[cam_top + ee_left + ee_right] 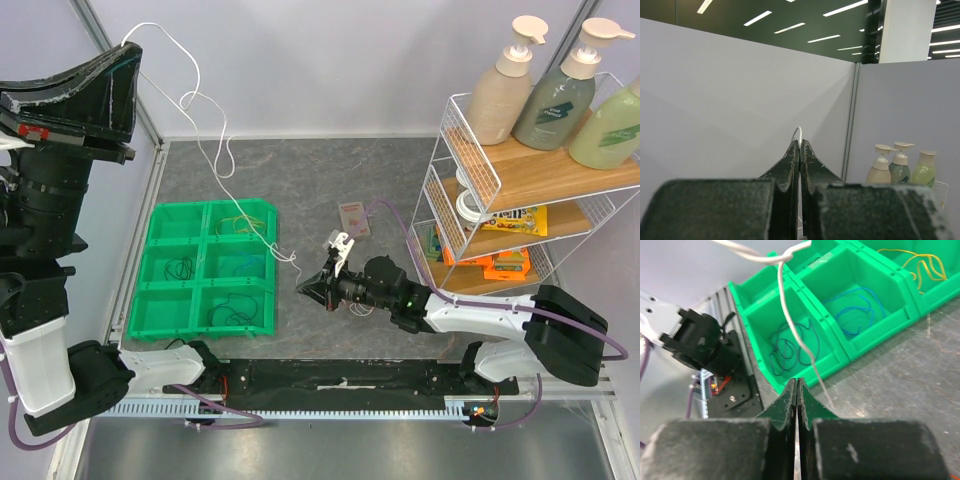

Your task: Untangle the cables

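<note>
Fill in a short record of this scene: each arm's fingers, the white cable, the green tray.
Left fingers: shut on the white cable, raised high
Right fingers: shut, low beside the green tray; hold on cable unclear
White cable: hangs from the left fingers down towards the tray
Tray: six compartments; yellow cable and blue cable lie in separate ones

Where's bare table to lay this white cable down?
Best patch: the bare table behind the small card, between back wall and wire shelf. A narrow strip runs in front of the green tray. Crowded: between tray and shelf, where the right arm lies; the white cable drapes over the back-left.
</note>
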`<state>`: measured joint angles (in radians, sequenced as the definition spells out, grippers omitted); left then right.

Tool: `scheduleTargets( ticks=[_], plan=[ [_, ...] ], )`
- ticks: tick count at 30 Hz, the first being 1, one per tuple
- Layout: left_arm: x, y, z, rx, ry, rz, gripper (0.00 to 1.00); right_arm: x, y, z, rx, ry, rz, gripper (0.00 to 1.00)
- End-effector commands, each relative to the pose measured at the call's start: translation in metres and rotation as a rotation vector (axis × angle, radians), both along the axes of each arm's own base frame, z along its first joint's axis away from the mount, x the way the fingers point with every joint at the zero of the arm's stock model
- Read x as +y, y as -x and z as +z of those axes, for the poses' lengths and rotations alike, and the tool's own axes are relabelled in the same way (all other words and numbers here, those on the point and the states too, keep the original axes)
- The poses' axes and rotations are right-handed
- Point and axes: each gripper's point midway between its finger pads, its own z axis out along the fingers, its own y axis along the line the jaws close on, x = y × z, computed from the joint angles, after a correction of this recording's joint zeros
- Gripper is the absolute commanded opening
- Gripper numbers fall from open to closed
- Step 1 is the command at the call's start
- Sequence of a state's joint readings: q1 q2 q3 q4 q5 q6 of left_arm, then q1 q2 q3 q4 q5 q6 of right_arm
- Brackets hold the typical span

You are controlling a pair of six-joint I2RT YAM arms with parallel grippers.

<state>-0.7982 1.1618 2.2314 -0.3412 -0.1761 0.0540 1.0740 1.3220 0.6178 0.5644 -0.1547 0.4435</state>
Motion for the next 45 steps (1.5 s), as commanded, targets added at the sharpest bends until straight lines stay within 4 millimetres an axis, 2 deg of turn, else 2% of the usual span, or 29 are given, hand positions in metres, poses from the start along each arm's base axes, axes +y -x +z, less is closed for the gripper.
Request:
scheduleTargets(
  ticks=[1,3,5,8,10,12,14,15,16,17,18,19,20,23,25,29,32,35,36,37,39,40,42,44,45],
  plan=[
    [0.004,0.008,0.006,-0.016,0.040,-0.028,0.02,0.011,0.005,0.048,-0.046,-0.205,0.040,0.00],
    [0.005,0.008,0.006,-0.016,0.044,-0.027,0.02,0.013,0.002,0.047,-0.049,-0.185,0.030,0.00],
    [0.004,0.007,0.006,-0.014,0.044,-0.024,0.02,0.010,-0.005,0.038,-0.038,-0.146,-0.010,0.00],
    [0.006,0.008,0.007,-0.018,0.046,-0.021,0.02,-0.003,-0.014,0.003,0.000,-0.047,-0.092,0.00],
    [0.008,0.010,0.008,-0.024,0.047,-0.020,0.02,-0.018,-0.021,-0.031,0.049,0.036,-0.175,0.00],
    [0.007,0.010,0.009,-0.027,0.046,-0.020,0.02,-0.037,-0.019,-0.069,0.099,0.120,-0.228,0.00],
    [0.007,0.011,0.010,-0.032,0.045,-0.022,0.02,-0.051,-0.014,-0.091,0.137,0.165,-0.254,0.00],
    [0.008,0.011,0.010,-0.032,0.045,-0.019,0.02,-0.054,-0.007,-0.094,0.139,0.168,-0.223,0.00],
    [0.008,0.012,0.010,-0.032,0.042,-0.021,0.02,-0.051,0.000,-0.088,0.134,0.154,-0.177,0.00],
    [0.008,0.011,0.009,-0.028,0.040,-0.020,0.02,-0.048,0.005,-0.076,0.124,0.128,-0.140,0.07],
    [0.006,0.010,0.009,-0.027,0.037,-0.023,0.02,-0.044,0.008,-0.062,0.105,0.103,-0.110,0.29],
    [0.006,0.010,0.008,-0.025,0.037,-0.023,0.02,-0.041,0.008,-0.050,0.079,0.090,-0.090,0.47],
    [0.006,0.011,0.008,-0.026,0.039,-0.027,0.02,-0.037,0.010,-0.037,0.055,0.088,-0.059,0.56],
    [0.005,0.010,0.008,-0.023,0.038,-0.029,0.02,-0.028,0.018,-0.011,-0.031,0.095,0.030,0.71],
    [0.005,0.011,0.008,-0.021,0.036,-0.031,0.02,-0.026,0.023,0.002,-0.089,0.090,0.075,0.77],
    [0.007,0.013,0.008,-0.021,0.039,-0.035,0.02,-0.016,0.016,0.039,-0.170,0.028,0.071,0.84],
    [0.007,0.014,0.009,-0.021,0.044,-0.039,0.02,0.009,0.020,0.064,-0.170,-0.040,0.146,0.83],
    [0.005,0.012,0.009,-0.019,0.042,-0.042,0.02,0.029,0.018,0.073,-0.164,-0.081,0.176,0.80],
    [0.004,0.013,0.009,-0.019,0.041,-0.048,0.02,0.033,0.012,0.069,-0.159,-0.074,0.157,0.74],
    [0.003,0.012,0.009,-0.018,0.037,-0.050,0.02,0.036,0.005,0.066,-0.153,-0.059,0.125,0.49],
    [0.004,0.013,0.010,-0.018,0.037,-0.050,0.02,0.037,-0.004,0.055,-0.135,-0.019,0.085,0.06],
    [0.004,0.013,0.010,-0.019,0.036,-0.047,0.02,0.034,-0.007,0.046,-0.126,-0.004,0.062,0.00],
    [0.007,0.014,0.011,-0.020,0.037,-0.038,0.02,0.022,-0.011,0.024,-0.090,0.022,-0.002,0.00],
    [0.011,0.015,0.011,-0.023,0.039,-0.023,0.02,0.001,-0.020,-0.007,-0.055,0.069,-0.105,0.00],
    [0.012,0.015,0.011,-0.027,0.035,-0.018,0.02,-0.012,-0.022,-0.029,-0.035,0.112,-0.148,0.00]
  ],
)
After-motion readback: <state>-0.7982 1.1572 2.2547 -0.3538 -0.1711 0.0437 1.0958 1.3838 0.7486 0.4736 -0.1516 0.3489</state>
